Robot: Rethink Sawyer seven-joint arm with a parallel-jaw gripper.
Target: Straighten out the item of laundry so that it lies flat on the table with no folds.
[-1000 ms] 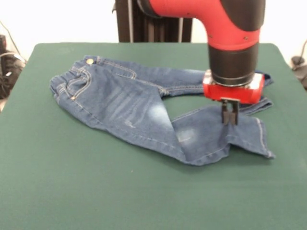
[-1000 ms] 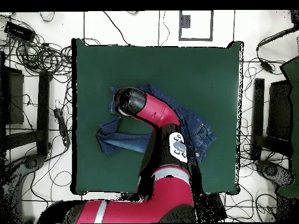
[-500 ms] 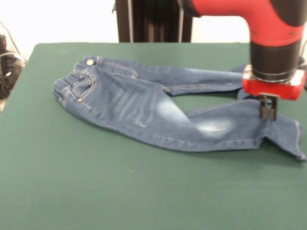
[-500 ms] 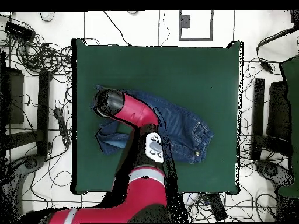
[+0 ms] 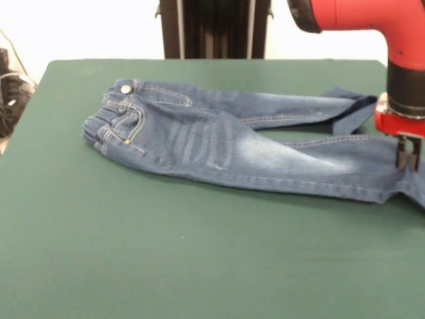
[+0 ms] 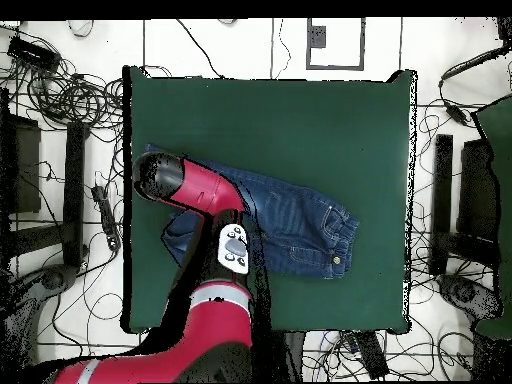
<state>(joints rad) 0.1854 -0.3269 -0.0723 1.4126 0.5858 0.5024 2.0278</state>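
Observation:
The small blue denim jeans [image 5: 219, 143] lie on the dark green table [image 5: 166, 252], waist at the left, both legs stretched toward the right. The near leg is drawn out nearly straight. The far leg's cuff [image 5: 352, 106] is folded back on itself. My gripper [image 5: 406, 158] is at the right edge, shut on the near leg close to its cuff. In the overhead view the jeans [image 6: 295, 215] show with the waist at the right. The red arm [image 6: 190, 190] covers their left part and hides the gripper there.
The black pedestal [image 5: 212, 30] stands behind the table's far edge. The gripper is close to the table's side edge [image 6: 128, 180]. Cables [image 6: 70, 100] and dark stands [image 6: 445, 200] lie on the floor around the table [image 6: 300, 120].
My gripper has dragged the near leg to the right in the front view, and the fold in that leg has pulled out. The whole garment has slid slightly the same way.

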